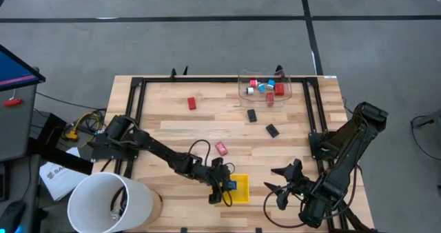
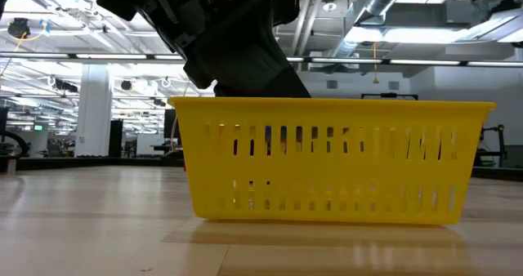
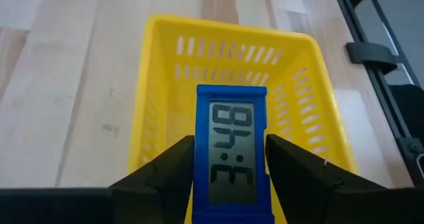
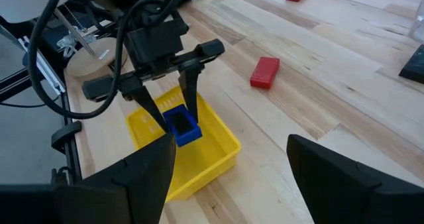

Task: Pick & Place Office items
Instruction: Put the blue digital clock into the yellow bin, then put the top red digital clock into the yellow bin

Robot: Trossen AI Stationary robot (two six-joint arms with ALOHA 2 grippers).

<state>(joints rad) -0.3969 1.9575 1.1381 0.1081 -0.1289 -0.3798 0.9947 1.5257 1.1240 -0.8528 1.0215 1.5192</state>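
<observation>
My left gripper (image 4: 177, 114) hangs over the yellow tray (image 1: 241, 194) at the table's (image 1: 172, 123) near edge, and the blue clock (image 3: 232, 151) stands upright between its fingers (image 3: 165, 177), each finger lying against a side of the blue frame; I cannot tell whether the grip is firm or slackening. The right wrist view shows the clock's lower end inside the tray's walls; whether it touches the floor I cannot tell. The left wrist view alone shows the clock's grey display, and the rest of the tray's floor bare. The low view gives only the tray's slotted wall, with the left arm dropping in behind it. My right gripper (image 1: 284, 180) waits just beside the tray, its fingers spread wide and empty. The clear plastic box (image 1: 265, 87) at the far edge holds several small red, blue and white pieces. Loose on the wood lie a red block (image 1: 221, 148) near the tray, a second red block (image 1: 191, 103) farther off, and two black pieces (image 1: 252, 114) near the box.
</observation>
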